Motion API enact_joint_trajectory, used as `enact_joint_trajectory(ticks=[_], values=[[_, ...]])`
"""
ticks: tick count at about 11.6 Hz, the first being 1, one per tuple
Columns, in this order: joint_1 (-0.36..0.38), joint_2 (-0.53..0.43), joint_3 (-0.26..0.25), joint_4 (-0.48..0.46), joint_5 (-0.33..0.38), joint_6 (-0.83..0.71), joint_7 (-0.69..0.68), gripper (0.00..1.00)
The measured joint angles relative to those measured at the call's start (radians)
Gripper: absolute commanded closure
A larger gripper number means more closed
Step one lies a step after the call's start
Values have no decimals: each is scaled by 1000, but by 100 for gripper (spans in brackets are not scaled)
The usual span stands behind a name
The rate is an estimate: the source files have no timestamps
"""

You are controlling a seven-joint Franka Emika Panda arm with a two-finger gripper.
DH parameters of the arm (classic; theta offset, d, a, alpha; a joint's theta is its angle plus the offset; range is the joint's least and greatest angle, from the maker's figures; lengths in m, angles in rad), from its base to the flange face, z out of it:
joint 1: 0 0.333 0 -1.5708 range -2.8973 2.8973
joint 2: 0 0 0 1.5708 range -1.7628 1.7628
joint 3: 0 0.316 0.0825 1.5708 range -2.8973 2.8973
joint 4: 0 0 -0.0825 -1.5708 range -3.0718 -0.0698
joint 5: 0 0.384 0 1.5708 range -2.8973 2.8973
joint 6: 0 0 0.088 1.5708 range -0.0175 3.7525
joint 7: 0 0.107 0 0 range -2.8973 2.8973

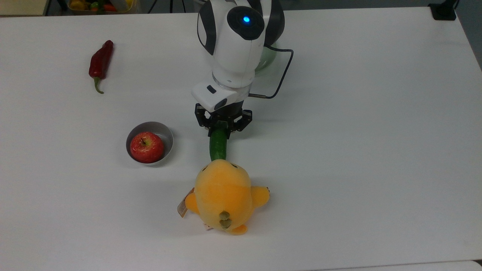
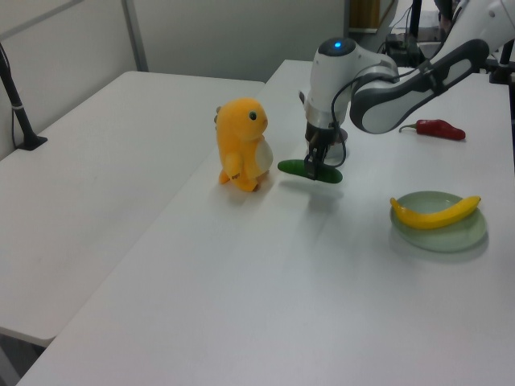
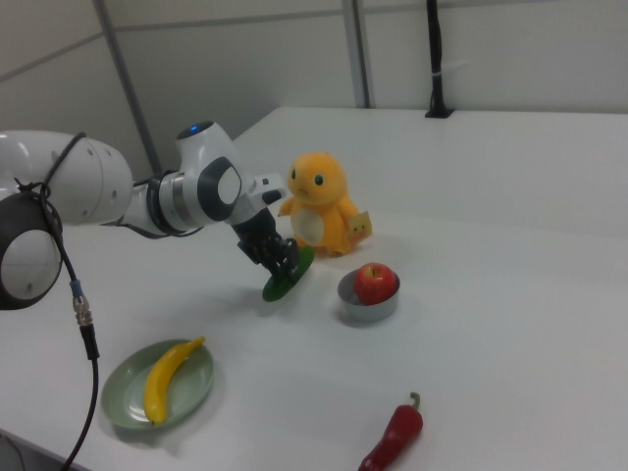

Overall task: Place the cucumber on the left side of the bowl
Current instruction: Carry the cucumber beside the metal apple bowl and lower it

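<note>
The gripper (image 1: pixel 219 127) is clenched on the cucumber (image 1: pixel 218 145) near its middle, holding it clear of the table (image 1: pixel 357 150) in the left view. It hangs on the top view's right of the bowl (image 1: pixel 165 132), one end by the plush toy (image 1: pixel 222 195), probably lifted to be set down on this side of the bowl.

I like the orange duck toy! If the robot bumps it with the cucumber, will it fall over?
Probably it would wobble or tip. The plush toy stands upright, taller than its base is wide, and it looks soft and light. The cucumber, shut in the gripper near its middle, has one end almost at the toy's front, so a small push might reach it.
</note>
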Motion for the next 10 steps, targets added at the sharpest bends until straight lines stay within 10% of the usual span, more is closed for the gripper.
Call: enact_joint_trajectory(ticks=[6,7,8,10], values=[[-60,-9,-13,-17,-1,0,-82,79],[-61,-9,-13,-21,-1,0,-85,66],[-61,-9,-13,-24,-1,0,-86,5],[-61,-9,-13,-27,-1,0,-86,0]])
